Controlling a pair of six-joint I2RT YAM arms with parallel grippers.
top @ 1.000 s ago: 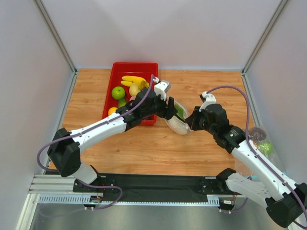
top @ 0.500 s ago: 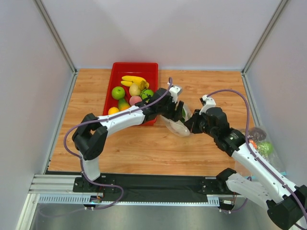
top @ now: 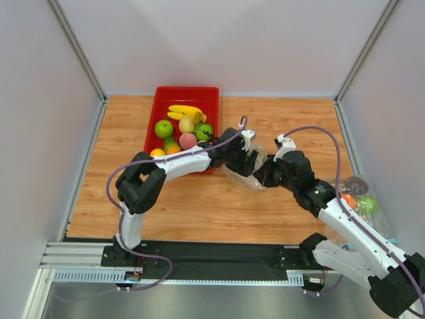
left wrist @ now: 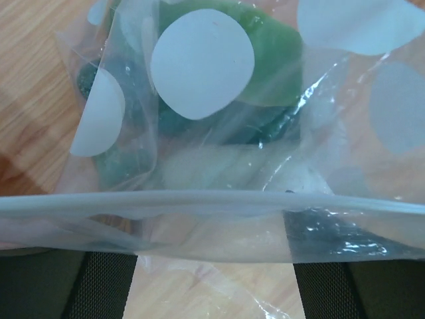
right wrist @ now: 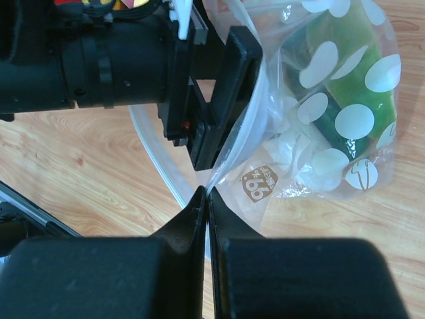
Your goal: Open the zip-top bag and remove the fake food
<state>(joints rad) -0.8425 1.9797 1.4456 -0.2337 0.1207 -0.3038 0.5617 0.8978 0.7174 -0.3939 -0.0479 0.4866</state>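
Over the last second the left arm has lowered the left gripper toward the table at the bag's mouth. Nearest the bases, the right gripper has its fingers pressed together on a thin edge of the zip-top bag, holding one lip up well above the table. The bag hangs between the two grippers with its dotted body sagging toward the wood. The fake food sits deep inside, dark green and pale pieces bunched at the closed end. Just beyond, the left gripper has its fingers spread wide at the mouth, the grey zip rim running across in front of them, and grips nothing. The step in hand appears to be reaching in. It would go best if the right pinch stays firm and high to keep the mouth open, while the left fingers enter past the rim without snagging film and close only around a solid piece. Farther back, the red tray holds loose fruit.
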